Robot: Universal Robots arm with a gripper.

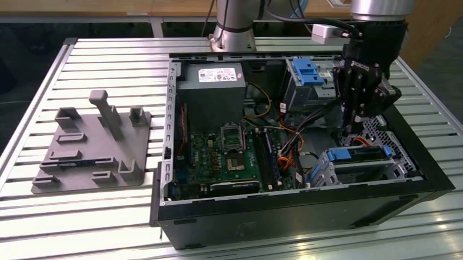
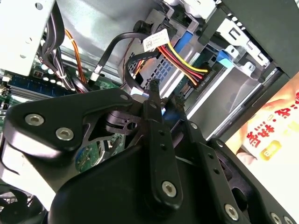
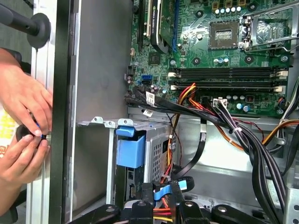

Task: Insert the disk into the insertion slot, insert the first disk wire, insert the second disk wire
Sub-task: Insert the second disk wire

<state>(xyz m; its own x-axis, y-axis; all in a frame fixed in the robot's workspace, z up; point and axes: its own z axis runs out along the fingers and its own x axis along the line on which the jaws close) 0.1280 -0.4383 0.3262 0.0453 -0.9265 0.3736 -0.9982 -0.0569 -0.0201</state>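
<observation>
Status. The flat silver-grey hard drive in its bright blue plastic carrier (image 1: 359,156) lies inside the small grey sheet-metal drive cage (image 1: 327,172). The cage sits at the near end of the open black computer case (image 1: 289,205), on the exterior view's right. I judge the drive seated, so that step looks done.

My gripper (image 1: 348,130) hangs just past the far end of the cage, pointing down. In the first wrist view my fingers (image 3: 146,198) are parted around a small flat blue plug (image 3: 162,190). A black flat ribbon cable (image 3: 200,147) loops toward it. I take this for a disk wire that is not yet mated.

Risks:
- I have no firm hold on the plug yet. If the plug tilts, it would meet the drive's socket crooked and jam.
- Red, yellow and orange power wires (image 2: 184,65) crowd just beside my fingertips. They could snag or get pushed across the socket.
- The ribbon cable's loop is tight, and its pull could twist the plug out from between my fingers.
- A person's hands (image 3: 25,105) are at the case's outer wall. A nudge there would shift the case and spoil my alignment.
</observation>
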